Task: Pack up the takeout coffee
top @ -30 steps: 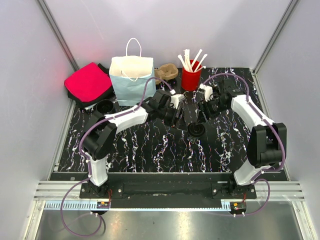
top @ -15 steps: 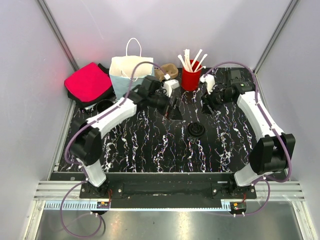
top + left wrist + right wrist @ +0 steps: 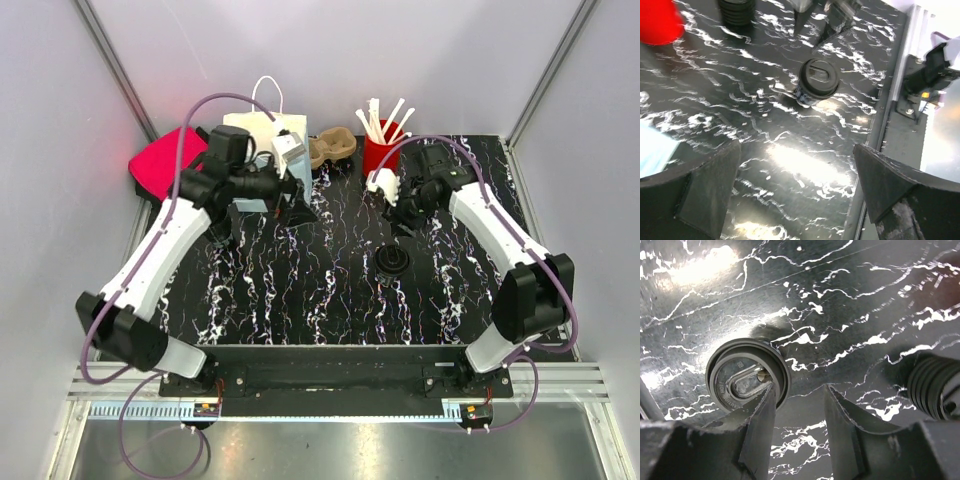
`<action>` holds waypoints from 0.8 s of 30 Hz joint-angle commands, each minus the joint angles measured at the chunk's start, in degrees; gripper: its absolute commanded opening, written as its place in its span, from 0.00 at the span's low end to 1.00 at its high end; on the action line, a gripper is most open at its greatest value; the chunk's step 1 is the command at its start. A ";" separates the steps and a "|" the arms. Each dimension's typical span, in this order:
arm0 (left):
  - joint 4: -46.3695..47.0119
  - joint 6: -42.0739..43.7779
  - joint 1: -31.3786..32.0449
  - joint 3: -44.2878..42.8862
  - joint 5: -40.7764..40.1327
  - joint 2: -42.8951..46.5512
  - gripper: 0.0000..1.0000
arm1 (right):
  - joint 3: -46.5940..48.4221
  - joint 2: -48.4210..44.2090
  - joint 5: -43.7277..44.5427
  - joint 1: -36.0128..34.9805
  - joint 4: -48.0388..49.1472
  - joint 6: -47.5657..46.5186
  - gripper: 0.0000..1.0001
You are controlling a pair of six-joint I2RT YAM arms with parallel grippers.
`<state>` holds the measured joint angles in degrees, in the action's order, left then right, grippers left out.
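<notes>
The takeout coffee (image 3: 393, 262), a small black cup with a black lid, stands alone on the black marbled table (image 3: 300, 290). In the left wrist view the takeout coffee (image 3: 818, 82) stands far ahead. My left gripper (image 3: 298, 208) hangs wide open and empty in front of the paper bag (image 3: 262, 135), well to the left of the cup; its fingers (image 3: 710, 190) frame bare tabletop. My right gripper (image 3: 402, 220) hovers just behind the cup, partly open and empty. In the right wrist view the lid (image 3: 747, 377) lies under the left finger (image 3: 760, 415), outside the gap.
A red cup of white stirrers (image 3: 380, 152) and a brown cup carrier (image 3: 333, 148) stand at the back. A pink cloth bundle (image 3: 160, 162) lies at the back left. A black ribbed object (image 3: 935, 390) sits beside my right gripper.
My left arm swung away from the cup, back and left to the paper bag, with its jaws opening wide. My right gripper drew back a little and its jaws narrowed. The cup stayed put.
</notes>
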<state>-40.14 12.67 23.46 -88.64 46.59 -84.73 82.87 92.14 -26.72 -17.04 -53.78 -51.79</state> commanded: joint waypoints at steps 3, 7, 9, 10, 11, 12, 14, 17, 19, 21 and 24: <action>2.08 0.78 -5.69 4.61 -6.51 7.21 0.99 | -0.95 0.94 4.13 -3.79 0.52 -5.07 0.52; 4.09 -2.46 -9.22 6.02 -5.46 8.26 0.99 | -1.75 1.82 6.59 -5.28 0.34 -6.22 0.53; 6.03 -4.04 -11.23 7.69 -4.75 8.96 0.99 | -1.92 2.60 7.38 -5.81 0.17 -6.22 0.53; 7.69 -5.44 -11.86 8.22 -4.06 9.14 0.99 | -2.10 2.70 7.91 -5.99 0.25 -6.30 0.53; 8.14 -5.89 -12.38 8.83 -3.61 9.32 0.99 | -2.19 2.96 8.87 -6.25 0.08 -6.39 0.53; 8.41 -6.33 -13.26 8.92 -3.26 9.49 0.99 | -2.27 3.22 9.23 -6.43 0.08 -6.48 0.53; 8.76 -7.21 -13.71 9.10 -2.29 9.41 0.99 | -2.27 3.40 10.10 -6.78 -0.62 -6.83 0.53; 9.46 -8.09 -13.97 9.45 -2.11 9.58 0.99 | -2.27 3.66 11.25 -7.22 -1.32 -7.10 0.52; 9.90 -8.53 -14.15 9.71 -1.68 9.58 0.99 | -2.10 3.93 11.51 -7.48 -1.50 -7.18 0.52; 10.17 -8.71 -14.15 9.89 -1.41 9.58 0.99 | -2.10 4.01 11.78 -7.57 -1.77 -7.10 0.51; 10.70 -8.89 -14.15 10.42 -1.15 9.58 0.99 | -2.27 4.45 11.95 -8.01 -1.68 -7.01 0.49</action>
<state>-33.19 4.82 9.58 -78.98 43.16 -77.17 80.53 96.09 -16.08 -24.12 -54.87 -57.91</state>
